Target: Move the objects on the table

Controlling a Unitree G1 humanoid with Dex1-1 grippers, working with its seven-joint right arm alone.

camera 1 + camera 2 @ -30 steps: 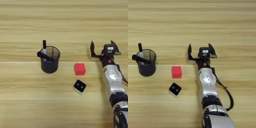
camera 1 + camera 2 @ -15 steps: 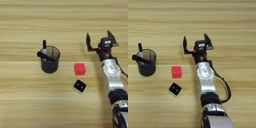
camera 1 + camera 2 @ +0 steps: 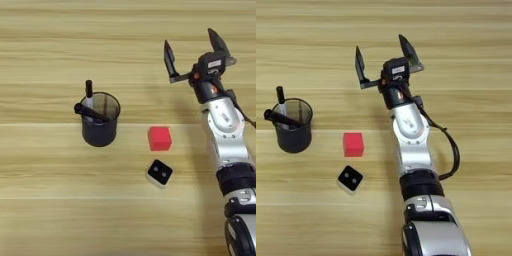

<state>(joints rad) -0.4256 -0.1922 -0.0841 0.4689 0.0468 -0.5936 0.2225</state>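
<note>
So the right gripper (image 3: pixel 194 53) is hanging over bare wood toward the far right part of the table (image 3: pixel 45 210), both black fingers splayed wide with nothing between them, and the silver forearm (image 3: pixel 411 137) runs back from it to the near edge. Closest thing to it is the red cube (image 3: pixel 159 138), sitting nearer the robot and a bit to the left, well apart from the fingers. Just beyond that, closer to the near edge, there's a small white block with a black top and two dots (image 3: pixel 159 173), near the cube but not touching it. Further left is the mesh pen cup (image 3: pixel 100 120), upright, with the thick black marker (image 3: pixel 90 112) lying slanted across its rim and the thinner pen (image 3: pixel 89 93) poking up at the back. Risk-wise, my guess is the forearm: if it swings left toward the cube it could sweep the cube or the little block along. And that cup looks easy to tip with a marker leaning out.
</note>
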